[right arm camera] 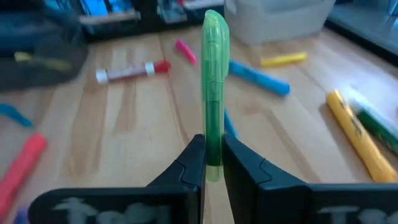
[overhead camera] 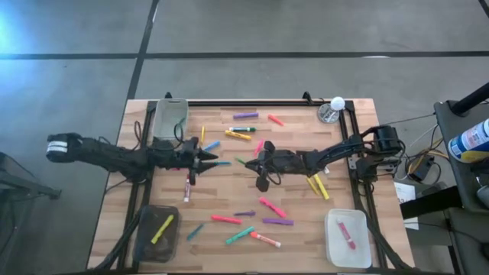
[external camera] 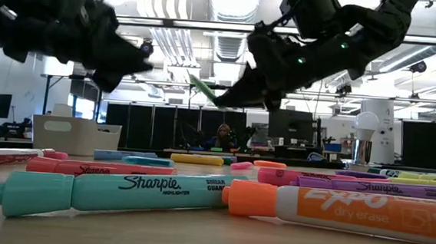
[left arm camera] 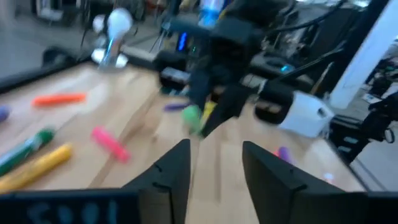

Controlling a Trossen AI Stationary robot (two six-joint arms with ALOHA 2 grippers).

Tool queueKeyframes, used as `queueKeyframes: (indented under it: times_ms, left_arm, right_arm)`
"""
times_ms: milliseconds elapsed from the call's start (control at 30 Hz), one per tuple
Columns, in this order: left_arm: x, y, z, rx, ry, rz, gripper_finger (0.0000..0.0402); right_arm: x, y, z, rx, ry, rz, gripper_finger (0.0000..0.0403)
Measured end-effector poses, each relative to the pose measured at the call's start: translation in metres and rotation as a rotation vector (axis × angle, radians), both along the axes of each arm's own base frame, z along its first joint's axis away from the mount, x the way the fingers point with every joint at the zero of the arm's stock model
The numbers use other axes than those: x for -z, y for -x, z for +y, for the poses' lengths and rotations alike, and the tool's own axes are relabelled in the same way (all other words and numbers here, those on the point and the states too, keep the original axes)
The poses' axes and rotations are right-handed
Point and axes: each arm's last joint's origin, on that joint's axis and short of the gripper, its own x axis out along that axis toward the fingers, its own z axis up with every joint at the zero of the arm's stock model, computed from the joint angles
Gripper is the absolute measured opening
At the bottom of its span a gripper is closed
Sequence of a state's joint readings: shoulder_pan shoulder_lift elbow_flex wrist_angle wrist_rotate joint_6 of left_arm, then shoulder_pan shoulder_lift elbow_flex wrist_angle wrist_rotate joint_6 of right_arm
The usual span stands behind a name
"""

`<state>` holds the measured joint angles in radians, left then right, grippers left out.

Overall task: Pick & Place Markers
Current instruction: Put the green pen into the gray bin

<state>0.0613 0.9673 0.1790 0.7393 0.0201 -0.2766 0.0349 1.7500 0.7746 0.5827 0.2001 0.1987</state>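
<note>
Nearest the low camera — "Sharpie" teal marker [external camera: 113,193], "EXPO" orange marker [external camera: 342,213]; right gripper [right arm camera: 212,163] pinching green marker [right arm camera: 214,81], left gripper [left arm camera: 214,163] spread.

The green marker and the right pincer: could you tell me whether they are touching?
Touching. The right wrist view shows the right pincer closed on the green marker's lower end, both fingers pressed against it.

Teal Sharpie highlighter [external camera: 113,191] beside orange Expo marker [external camera: 342,213], green marker [external camera: 202,89] in right end effector [external camera: 231,98] above.

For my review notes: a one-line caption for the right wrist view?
Right gripper pinches a green marker upright above the marker-strewn wooden table.
</note>
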Motion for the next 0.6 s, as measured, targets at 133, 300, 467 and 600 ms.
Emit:
queueKeyframes:
  times_ms: [133, 300, 467, 600]
  left_arm:
    - [-0.009, -0.01, -0.012, 0.01, -0.06, -0.046, 0.0151]
    - [-0.011, -0.025, -0.018, -0.003, -0.111, -0.043, 0.0151]
    - [-0.014, -0.043, -0.018, -0.009, -0.148, -0.067, 0.0151]
    - [-0.014, -0.057, -0.019, -0.015, -0.161, -0.063, 0.0151]
  right_arm:
    - [-0.006, -0.003, 0.001, 0.0, -0.005, -0.071, 0.0037]
    - [-0.011, -0.005, 0.004, -0.018, 0.005, -0.133, 0.0037]
    - [-0.013, -0.005, 0.011, -0.063, 0.018, -0.146, 0.0038]
    - [-0.013, -0.005, 0.015, -0.079, 0.033, -0.149, 0.0038]
